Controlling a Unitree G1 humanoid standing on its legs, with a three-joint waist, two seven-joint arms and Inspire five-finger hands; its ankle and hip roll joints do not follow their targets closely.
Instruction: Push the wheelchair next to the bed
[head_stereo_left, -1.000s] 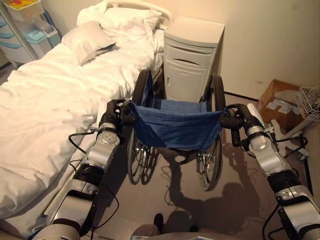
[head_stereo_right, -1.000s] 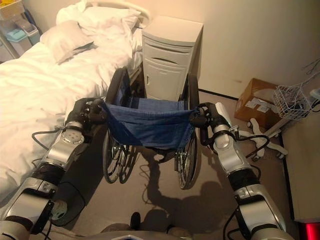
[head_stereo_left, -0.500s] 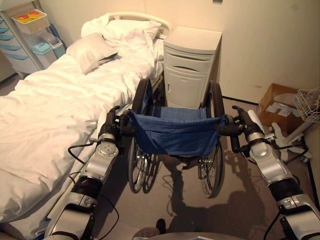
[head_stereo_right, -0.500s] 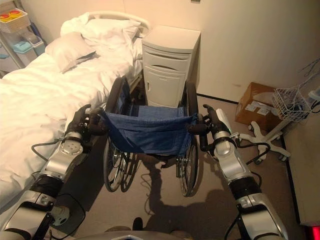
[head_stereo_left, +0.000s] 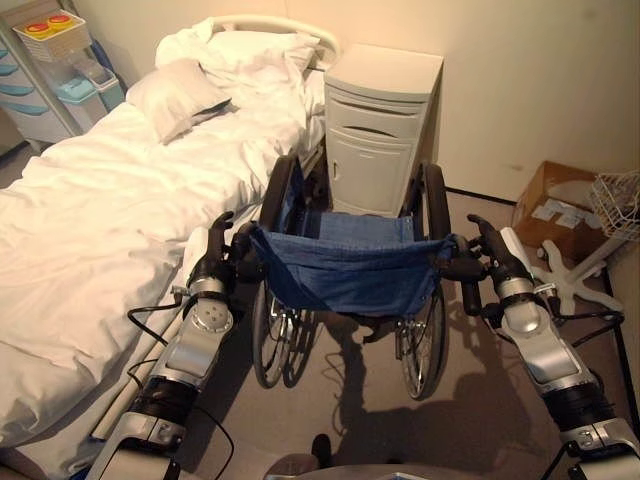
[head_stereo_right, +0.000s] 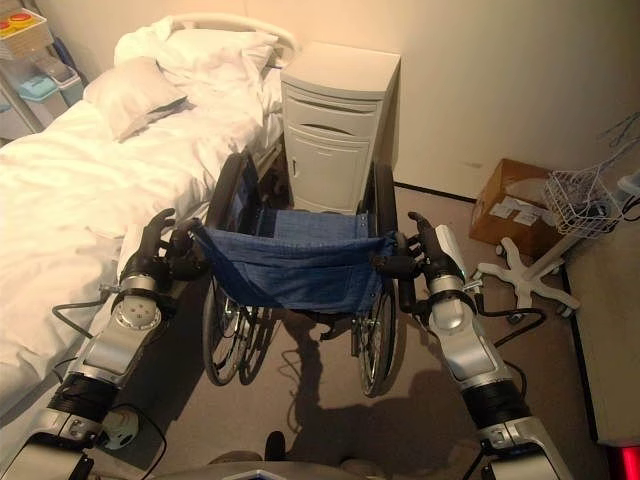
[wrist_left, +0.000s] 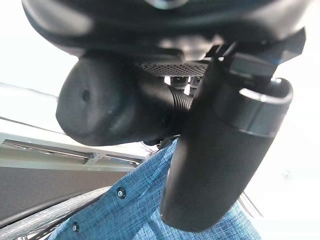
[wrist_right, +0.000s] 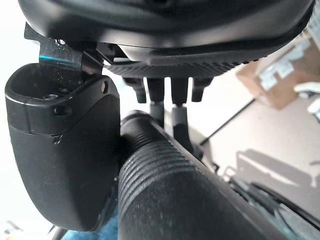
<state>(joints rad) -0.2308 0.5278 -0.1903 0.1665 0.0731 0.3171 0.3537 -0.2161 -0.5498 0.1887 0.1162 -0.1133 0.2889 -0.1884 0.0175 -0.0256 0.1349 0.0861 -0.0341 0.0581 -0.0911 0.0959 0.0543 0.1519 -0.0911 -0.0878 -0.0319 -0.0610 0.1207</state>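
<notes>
Fingers open beside each push handle, the left hand (head_stereo_left: 212, 268) and right hand (head_stereo_left: 492, 262) are behind the blue-seated wheelchair (head_stereo_left: 345, 262), which stands just beside the white-sheeted bed (head_stereo_left: 110, 210), facing a pale bedside cabinet (head_stereo_left: 380, 125).

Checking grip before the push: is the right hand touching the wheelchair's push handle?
Touching. In the right wrist view the ribbed push handle lies against the right hand, between thumb and fingers.
</notes>
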